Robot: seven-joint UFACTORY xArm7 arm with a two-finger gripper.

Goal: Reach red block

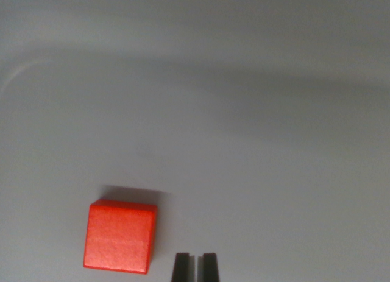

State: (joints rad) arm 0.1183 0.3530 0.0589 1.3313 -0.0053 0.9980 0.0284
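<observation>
A red block (119, 236) rests on the pale grey surface in the lower left of the wrist view. My gripper (195, 267) shows at the bottom edge as two dark fingertips nearly together, with only a thin gap between them and nothing held. The block lies to the wrist view's left of the fingertips, apart from them by a small gap.
The plain grey surface (244, 111) fills the remainder of the view, with soft shadows across its upper part and a faint light curved line (18, 75) at the upper left.
</observation>
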